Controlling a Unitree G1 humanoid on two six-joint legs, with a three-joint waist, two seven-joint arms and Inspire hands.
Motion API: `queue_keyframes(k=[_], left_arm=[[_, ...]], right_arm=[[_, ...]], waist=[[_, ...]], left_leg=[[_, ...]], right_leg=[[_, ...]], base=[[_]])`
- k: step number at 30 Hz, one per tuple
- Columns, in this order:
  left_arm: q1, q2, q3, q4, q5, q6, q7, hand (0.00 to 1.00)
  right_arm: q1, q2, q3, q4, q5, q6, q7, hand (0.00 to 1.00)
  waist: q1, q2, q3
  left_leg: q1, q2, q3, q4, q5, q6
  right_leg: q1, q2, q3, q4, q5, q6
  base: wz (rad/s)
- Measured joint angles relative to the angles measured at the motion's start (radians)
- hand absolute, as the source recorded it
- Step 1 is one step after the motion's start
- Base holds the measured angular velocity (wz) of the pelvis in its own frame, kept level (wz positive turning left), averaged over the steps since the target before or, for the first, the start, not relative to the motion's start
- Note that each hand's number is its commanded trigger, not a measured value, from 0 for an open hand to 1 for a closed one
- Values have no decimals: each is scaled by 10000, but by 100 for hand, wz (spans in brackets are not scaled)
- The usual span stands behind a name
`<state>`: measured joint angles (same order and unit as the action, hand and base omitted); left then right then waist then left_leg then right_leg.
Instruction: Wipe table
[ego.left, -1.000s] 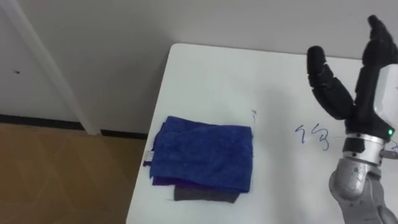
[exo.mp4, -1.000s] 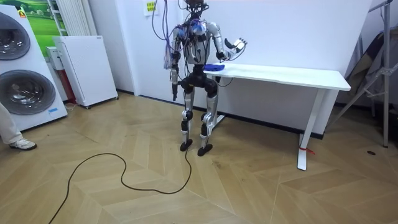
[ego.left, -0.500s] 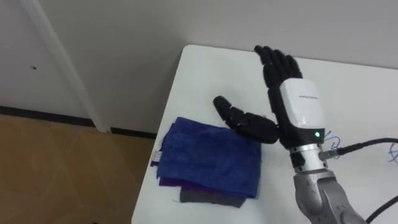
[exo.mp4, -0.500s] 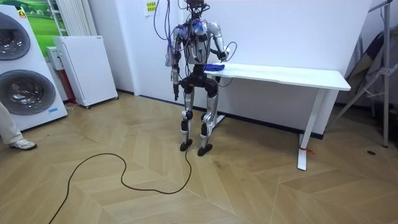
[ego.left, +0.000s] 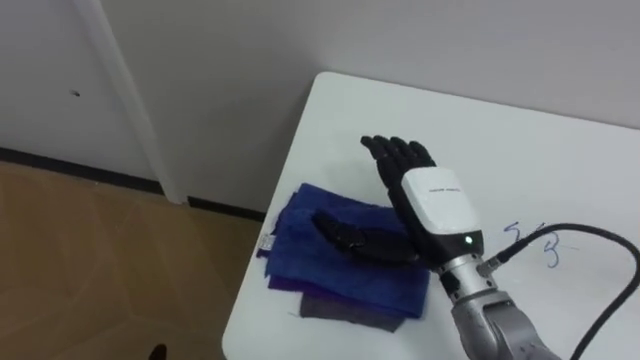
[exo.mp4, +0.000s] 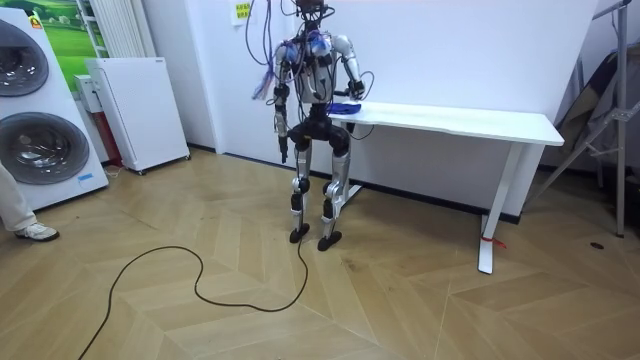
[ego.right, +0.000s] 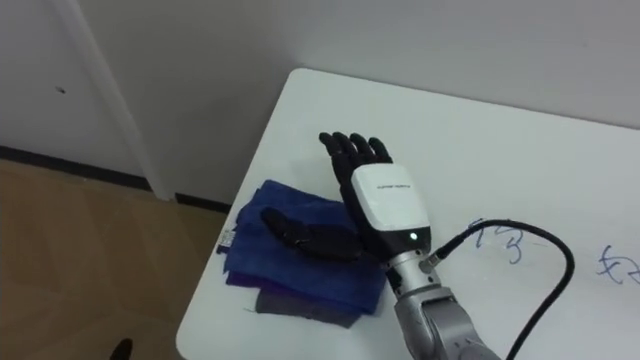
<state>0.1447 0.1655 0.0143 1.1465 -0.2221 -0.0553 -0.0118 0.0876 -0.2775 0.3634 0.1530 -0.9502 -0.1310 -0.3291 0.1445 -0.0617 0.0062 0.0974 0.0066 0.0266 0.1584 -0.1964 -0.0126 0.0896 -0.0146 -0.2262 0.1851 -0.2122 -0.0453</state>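
- The folded blue microfibre cloth (ego.left: 305, 255) lies at the white rectangular table's (ego.left: 520, 140) near corner, lower centre of frame, within your reach.
- Your right hand (ego.left: 432, 205) is over it, fingers straight, thumb spread, holding nothing, apparently poised to grasp.
- The blue marker scribbles (ego.left: 545, 240) at frame right probably mark what needs wiping.

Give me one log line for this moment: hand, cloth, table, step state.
right hand: open, over cloth | blue cloth: folded pile, table corner | table: pen marks unwiped | step: cloth not yet grasped
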Motion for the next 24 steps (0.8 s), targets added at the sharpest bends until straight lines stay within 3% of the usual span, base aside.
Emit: queue_keyframes(k=[8, 24], left_arm=[[-21, 29, 12, -166, 398, -2, 1, 0], [-86, 29, 22, -125, 401, -50, -33, 0]], right_arm=[[129, -29, 83, 556, -440, -16, 254, 0], [105, -14, 67, 2076, -810, -67, -188, 0]], waist=[[-33, 84, 7], [-23, -31, -57]], left_leg=[[-157, -5, -63, -39, 1, 0], [-182, -35, -293, 58, 1, 2]], right_leg=[[-97, -20, -116, -3, 5, 9], [81, -54, -379, -35, 7, 11]], base=[[2], [5]])
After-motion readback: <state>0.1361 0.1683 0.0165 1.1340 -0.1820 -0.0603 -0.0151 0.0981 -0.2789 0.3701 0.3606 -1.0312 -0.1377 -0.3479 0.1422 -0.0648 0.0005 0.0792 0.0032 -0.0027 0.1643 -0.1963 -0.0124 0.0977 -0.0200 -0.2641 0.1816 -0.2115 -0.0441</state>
